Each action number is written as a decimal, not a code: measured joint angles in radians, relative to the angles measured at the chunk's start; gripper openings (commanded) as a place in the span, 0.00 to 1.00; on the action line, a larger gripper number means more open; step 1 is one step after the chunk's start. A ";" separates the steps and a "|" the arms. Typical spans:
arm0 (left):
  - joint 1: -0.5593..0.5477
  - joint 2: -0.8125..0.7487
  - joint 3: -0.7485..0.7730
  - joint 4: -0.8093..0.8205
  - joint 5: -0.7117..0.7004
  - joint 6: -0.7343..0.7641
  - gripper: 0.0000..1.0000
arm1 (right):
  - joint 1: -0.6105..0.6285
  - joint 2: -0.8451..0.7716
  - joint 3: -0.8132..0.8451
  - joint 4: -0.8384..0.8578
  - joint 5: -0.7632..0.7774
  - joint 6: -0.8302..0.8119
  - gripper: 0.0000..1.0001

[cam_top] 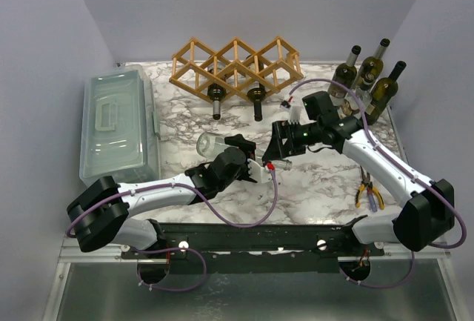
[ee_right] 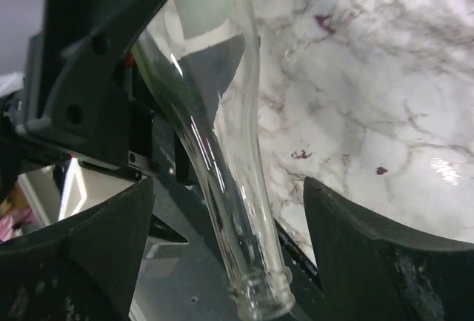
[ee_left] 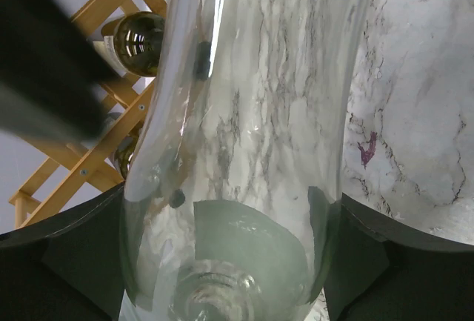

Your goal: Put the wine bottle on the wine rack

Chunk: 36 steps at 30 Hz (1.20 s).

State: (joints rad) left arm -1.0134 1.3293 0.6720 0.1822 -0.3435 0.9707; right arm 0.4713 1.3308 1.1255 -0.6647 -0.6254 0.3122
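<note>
Clear glass wine bottle (ee_left: pixel 244 113) right up in the left wrist view, pinched round the body by the left gripper (ee_left: pixel 229 262), a dark finger (ee_left: pixel 67 262) tight against each side. From above: roughly sideways over the middle of the marble bench (cam_top: pixel 311 187), base toward the grey-green lidded box (cam_top: pixel 118 124), neck toward the right arm. Lifted off the bench.

Right gripper (ee_right: pixel 228 210) spread wide, 1 finger either side of the neck, gaps on both sides, so not gripping anything. Open mouth of the bottle closest to the right wrist lens.

Back of the bench: wine rack (cam_top: pixel 235 65), well apart from the wine bottle, with 2 dark bottles (cam_top: pixel 216 98) in the lower cells, necks poking toward the front. Same rack peeking in behind the glass in the left wrist view.

3 upright bottles (cam_top: pixel 370 69) standing in the back right corner. Pair of pliers (cam_top: pixel 368 193) with yellow and orange handles flat on the bench beside the right arm.
</note>
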 measured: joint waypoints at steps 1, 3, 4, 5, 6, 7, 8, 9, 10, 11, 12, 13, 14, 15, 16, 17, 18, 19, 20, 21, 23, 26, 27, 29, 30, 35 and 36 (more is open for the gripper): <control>-0.001 0.000 0.000 0.002 0.000 0.004 0.00 | 0.012 0.011 -0.009 0.006 -0.010 -0.002 0.79; -0.004 0.000 -0.001 0.004 0.000 0.016 0.00 | 0.031 0.033 -0.029 0.018 -0.029 -0.008 0.69; -0.006 0.000 -0.002 0.003 0.001 0.023 0.00 | 0.035 0.044 -0.038 0.027 -0.040 -0.008 0.65; -0.009 -0.001 -0.005 0.004 0.002 0.026 0.00 | 0.036 0.055 -0.046 0.035 -0.051 -0.014 0.62; -0.013 -0.002 -0.009 0.005 0.002 0.030 0.00 | 0.036 0.066 -0.054 0.043 -0.061 -0.018 0.61; -0.015 -0.003 -0.011 0.005 0.002 0.033 0.00 | 0.036 0.076 -0.063 0.050 -0.074 -0.022 0.61; -0.018 -0.003 -0.013 0.005 0.003 0.038 0.00 | 0.036 0.086 -0.072 0.056 -0.086 -0.025 0.62; -0.019 -0.003 -0.015 0.005 0.003 0.043 0.00 | 0.036 0.096 -0.080 0.066 -0.104 -0.026 0.64; -0.021 -0.003 -0.017 0.004 0.002 0.047 0.00 | 0.036 0.104 -0.088 0.074 -0.119 -0.026 0.67; -0.021 -0.003 -0.019 0.003 0.002 0.051 0.00 | 0.036 0.110 -0.094 0.081 -0.130 -0.026 0.69; -0.023 -0.003 -0.021 0.003 0.002 0.055 0.00 | 0.036 0.114 -0.100 0.089 -0.142 -0.026 0.71; -0.025 -0.003 -0.021 0.003 0.002 0.060 0.00 | 0.036 0.116 -0.105 0.097 -0.151 -0.026 0.72; -0.026 -0.003 -0.021 0.004 0.002 0.063 0.00 | 0.037 0.116 -0.110 0.105 -0.159 -0.027 0.72; -0.028 -0.003 -0.021 0.006 0.002 0.066 0.00 | 0.039 0.116 -0.113 0.112 -0.166 -0.027 0.72; -0.030 -0.003 -0.021 0.007 0.002 0.068 0.00 | 0.039 0.116 -0.116 0.120 -0.175 -0.028 0.71; -0.032 -0.003 -0.021 0.010 0.002 0.070 0.00 | 0.040 0.116 -0.119 0.130 -0.182 -0.029 0.70; -0.034 -0.003 -0.021 0.011 0.002 0.073 0.00 | 0.040 0.116 -0.122 0.136 -0.189 -0.030 0.67; -0.035 -0.004 -0.021 0.012 0.002 0.075 0.00 | 0.042 0.116 -0.126 0.144 -0.199 -0.031 0.60; -0.036 -0.004 -0.021 0.013 0.003 0.078 0.00 | 0.042 0.116 -0.130 0.152 -0.207 -0.034 0.51; -0.038 -0.004 -0.021 0.013 0.002 0.080 0.00 | 0.044 0.116 -0.135 0.158 -0.213 -0.036 0.41; -0.039 -0.004 -0.022 0.013 0.003 0.086 0.01 | 0.047 0.117 -0.145 0.171 -0.226 -0.041 0.20; -0.038 -0.006 -0.024 0.005 -0.001 0.083 0.30 | 0.047 0.117 -0.151 0.182 -0.238 -0.051 0.01; -0.038 -0.010 -0.025 0.001 -0.001 0.077 0.42 | 0.049 0.116 -0.152 0.185 -0.238 -0.051 0.01; -0.038 -0.021 -0.029 -0.006 -0.001 0.065 0.97 | 0.051 0.114 -0.152 0.195 -0.237 -0.043 0.00; -0.038 -0.030 -0.032 -0.006 0.000 0.059 0.99 | 0.051 0.109 -0.154 0.201 -0.230 -0.039 0.01; -0.039 -0.087 -0.055 0.007 0.023 0.047 0.99 | 0.062 0.055 -0.194 0.257 -0.185 0.017 0.01; -0.040 -0.098 -0.060 0.010 0.030 0.047 0.99 | 0.062 0.043 -0.205 0.272 -0.175 0.029 0.01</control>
State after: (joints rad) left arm -1.0538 1.2316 0.6125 0.1921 -0.3138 1.0176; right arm 0.5331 1.3739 0.9203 -0.3923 -0.8001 0.3412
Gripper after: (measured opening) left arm 0.986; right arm 0.413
